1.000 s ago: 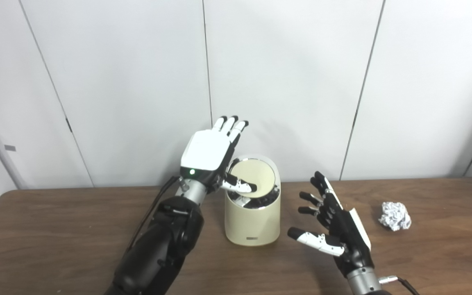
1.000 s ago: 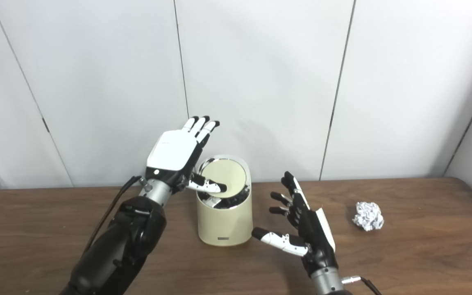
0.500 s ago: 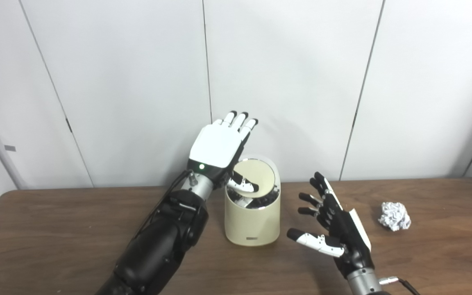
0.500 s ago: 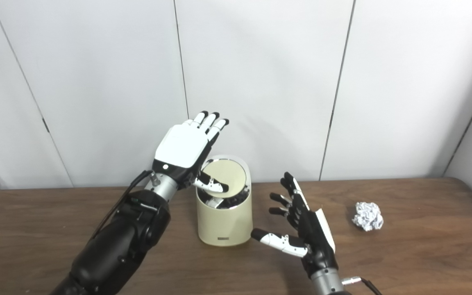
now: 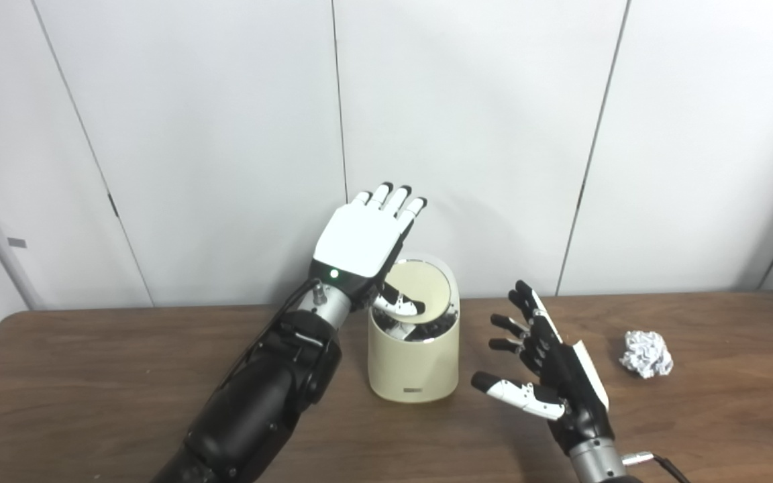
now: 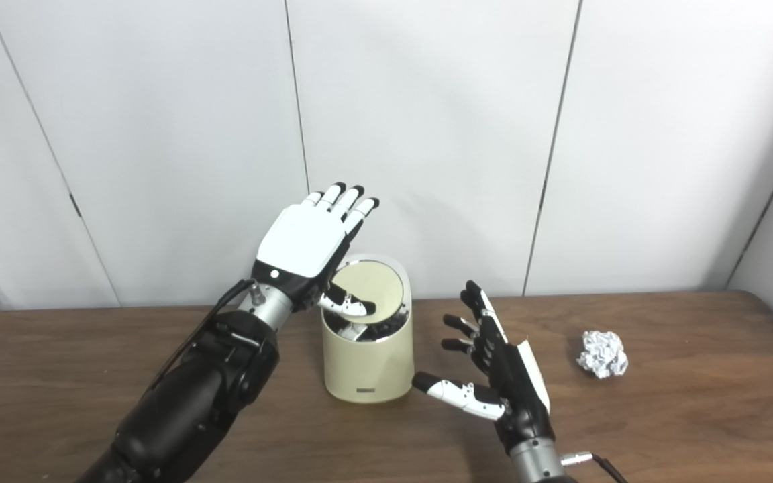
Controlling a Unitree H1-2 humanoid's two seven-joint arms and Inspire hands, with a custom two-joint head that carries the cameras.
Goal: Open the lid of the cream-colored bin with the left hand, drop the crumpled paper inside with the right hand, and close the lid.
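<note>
The cream-colored bin (image 5: pixel 413 365) stands on the wooden table near its back edge. Its round lid (image 5: pixel 427 288) is shut, and its shiny rim shows at the front. My left hand (image 5: pixel 363 241) is open above the bin's left rim, fingers pointing forward toward the wall, with its thumb at the lid's top face. My right hand (image 5: pixel 547 362) is open and empty, right of the bin, fingers spread. The crumpled paper (image 5: pixel 646 353) lies on the table further right, apart from my right hand.
A white panelled wall (image 5: pixel 494 134) rises close behind the bin. The brown table (image 5: pixel 91 376) runs left and right of the bin and to the front edge.
My left hand has turned a little over the bin, and the lid is still shut. The right hand and paper have not moved.
</note>
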